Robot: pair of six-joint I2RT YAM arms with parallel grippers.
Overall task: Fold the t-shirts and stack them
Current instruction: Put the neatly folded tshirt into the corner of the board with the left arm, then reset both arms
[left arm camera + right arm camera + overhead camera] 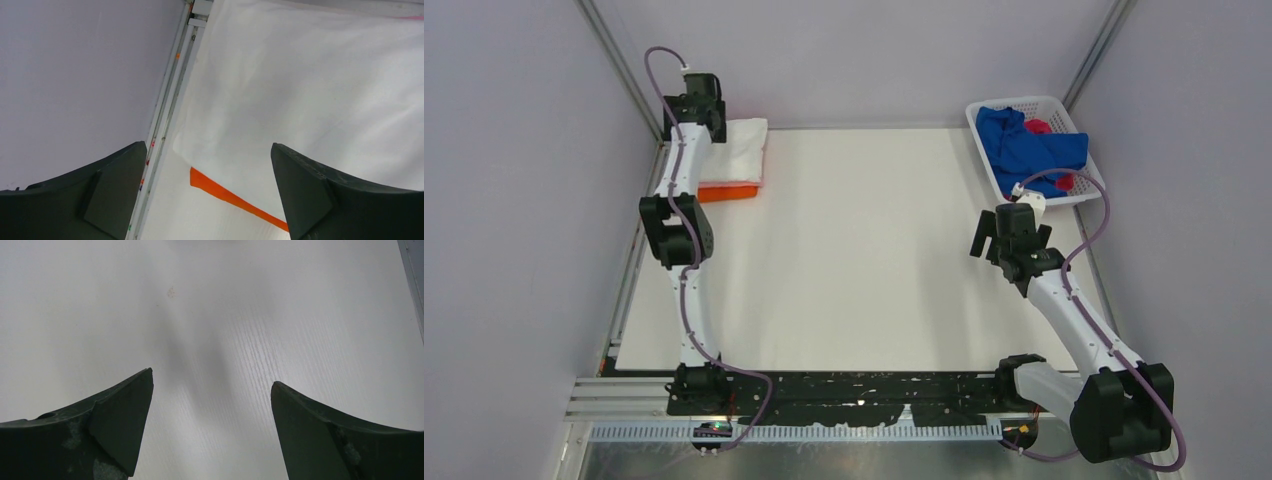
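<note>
A folded white t-shirt (742,150) lies on a folded orange t-shirt (729,191) at the table's far left. My left gripper (696,92) hovers over that stack, open and empty; the left wrist view shows the white shirt (310,85) and the orange edge (235,197) between its fingers. A blue t-shirt (1027,148) and a red one (1039,126) lie crumpled in the white basket (980,140) at the far right. My right gripper (981,237) is open and empty over bare table (210,340), just in front of the basket. The pink shirt shows only as a sliver (412,17).
Grey walls close in the table on the left, right and back. A metal rail (167,110) runs along the table's left edge beside the stack. The arm bases stand on a black plate (854,395) at the near edge.
</note>
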